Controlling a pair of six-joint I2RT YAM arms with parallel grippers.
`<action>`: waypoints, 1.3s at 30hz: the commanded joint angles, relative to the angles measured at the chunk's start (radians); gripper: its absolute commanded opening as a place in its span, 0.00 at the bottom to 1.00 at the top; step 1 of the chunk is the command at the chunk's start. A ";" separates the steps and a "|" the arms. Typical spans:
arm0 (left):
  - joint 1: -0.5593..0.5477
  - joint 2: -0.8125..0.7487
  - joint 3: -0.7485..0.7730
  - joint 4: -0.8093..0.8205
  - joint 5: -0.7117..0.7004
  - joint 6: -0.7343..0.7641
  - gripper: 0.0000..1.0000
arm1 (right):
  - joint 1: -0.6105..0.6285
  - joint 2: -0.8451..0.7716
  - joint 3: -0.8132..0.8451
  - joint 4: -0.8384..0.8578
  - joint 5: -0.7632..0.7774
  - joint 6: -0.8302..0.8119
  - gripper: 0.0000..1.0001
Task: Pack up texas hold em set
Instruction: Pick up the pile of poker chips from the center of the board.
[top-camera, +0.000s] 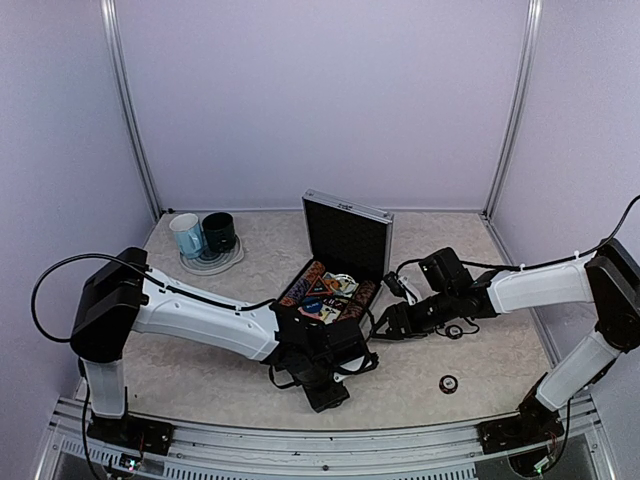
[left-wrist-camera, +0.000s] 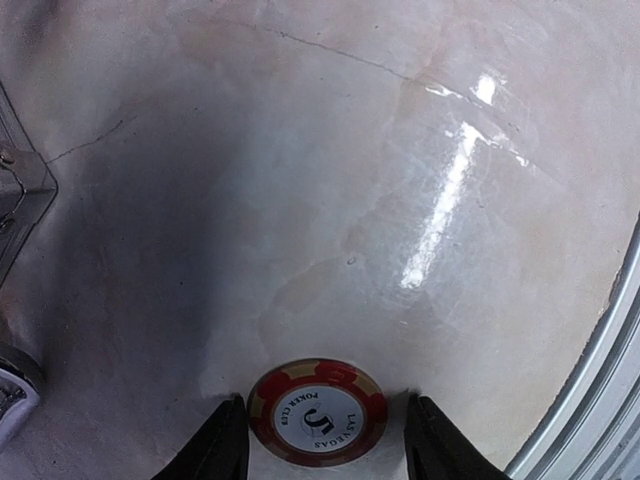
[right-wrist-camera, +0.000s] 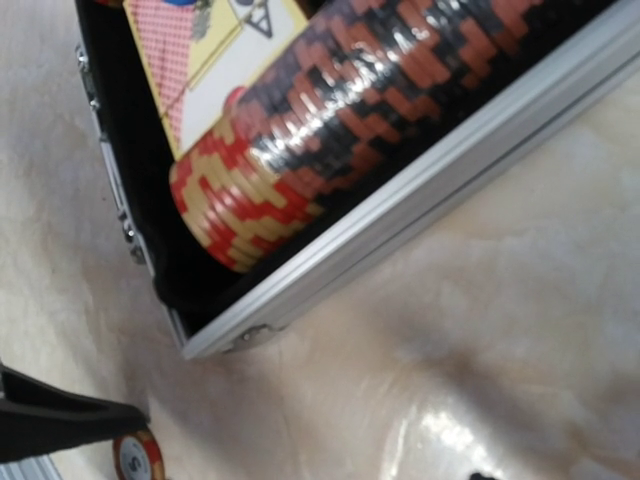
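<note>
Silver case (top-camera: 345, 238) with black-orange chip rows (right-wrist-camera: 400, 90); left gripper (left-wrist-camera: 326, 402) spread around red chip (left-wrist-camera: 318, 422); right gripper (top-camera: 384, 322) unreadable.

Open case (top-camera: 335, 290) takes the middle of the counter (top-camera: 200, 385), its upright lid (top-camera: 347, 235) walling off any approach from the back. The left arm (top-camera: 200, 320) lies across the near-left side. The left end effector (top-camera: 325, 395) sits low just before the case's front corner, fingers (left-wrist-camera: 222, 445) spread either side of a flat red chip (left-wrist-camera: 318, 412). Bare counter runs ahead of it, with the front rail (left-wrist-camera: 600, 380) close on one side. The right end effector (top-camera: 388, 322) crowds the case's right wall. The right-front counter lies open save one small round button (top-camera: 449, 382). A light-blue mug (top-camera: 187, 236), a dark-green mug (top-camera: 219, 231) and their plate (top-camera: 215, 263) stand back left, well apart from the case.
</note>
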 joint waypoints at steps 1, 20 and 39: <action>-0.003 0.043 0.017 -0.041 0.024 0.004 0.52 | 0.008 -0.022 -0.002 -0.008 0.003 -0.014 0.62; 0.025 -0.027 -0.035 0.064 -0.003 -0.002 0.43 | 0.008 -0.030 -0.010 0.001 0.002 -0.010 0.62; 0.043 -0.124 -0.052 0.132 -0.050 -0.026 0.44 | 0.039 -0.014 -0.056 0.073 -0.043 0.037 0.59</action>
